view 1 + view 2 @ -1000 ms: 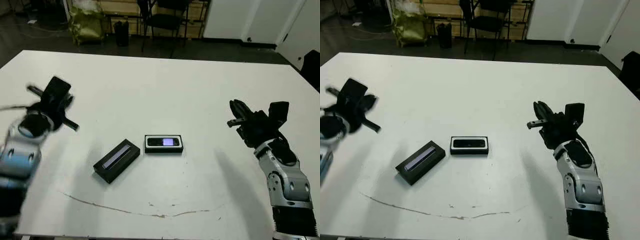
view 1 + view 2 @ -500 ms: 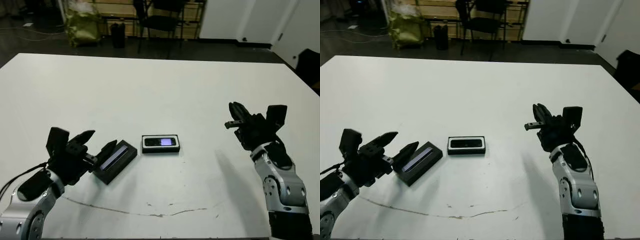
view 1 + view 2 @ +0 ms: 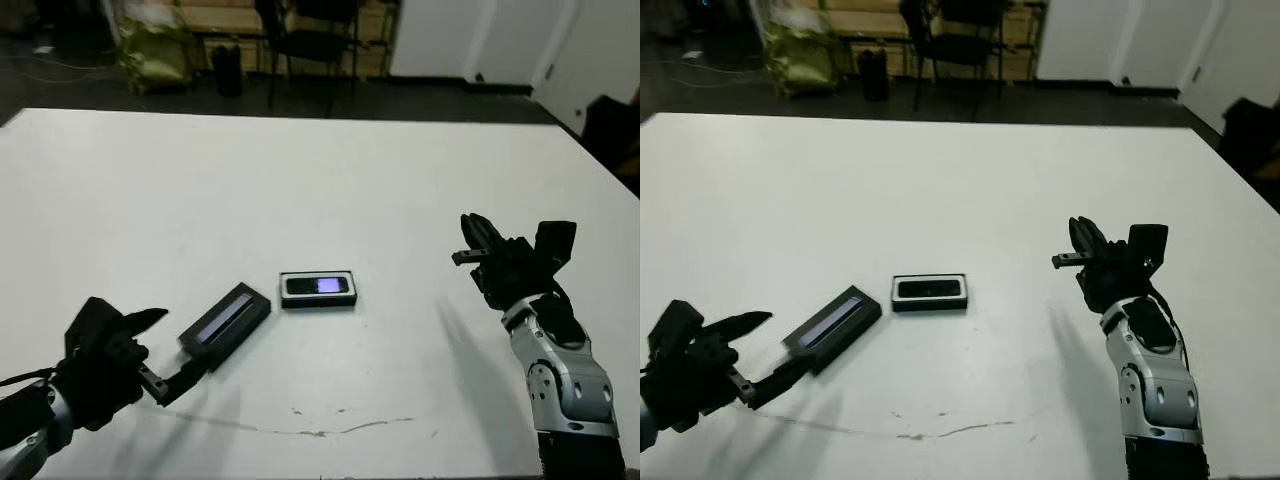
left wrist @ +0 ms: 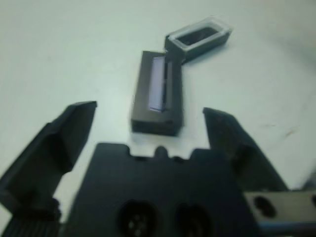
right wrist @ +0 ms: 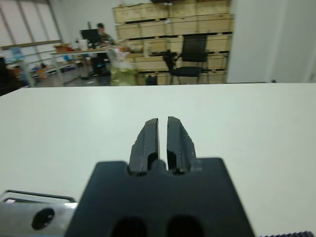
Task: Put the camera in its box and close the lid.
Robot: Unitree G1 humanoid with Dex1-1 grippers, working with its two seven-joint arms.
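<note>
The camera [image 3: 318,286] lies inside the box [image 3: 318,301], a small white-lined tray at the table's middle; its bluish window faces up. The lid [image 3: 225,322], black with a pale stripe, rests flat on the table just left of the box, at an angle to it. My left gripper [image 3: 160,348] is open at the lid's near end. In the left wrist view the lid [image 4: 158,94] lies ahead between the spread fingers [image 4: 74,123], with the box [image 4: 198,38] beyond it. My right gripper [image 3: 472,243] is shut on nothing, hovering well right of the box.
A thin brown line [image 3: 320,430] runs across the white table [image 3: 330,180] near its front edge. Beyond the far edge stand a chair [image 3: 315,40] and a yellow-green bag [image 3: 155,50]. A person [image 5: 102,30] sits far off in the right wrist view.
My left arm swung down from the far left to the lid's near end, then drew back toward the front edge, gripper open. The right arm barely moved. The head view shifted slightly.
</note>
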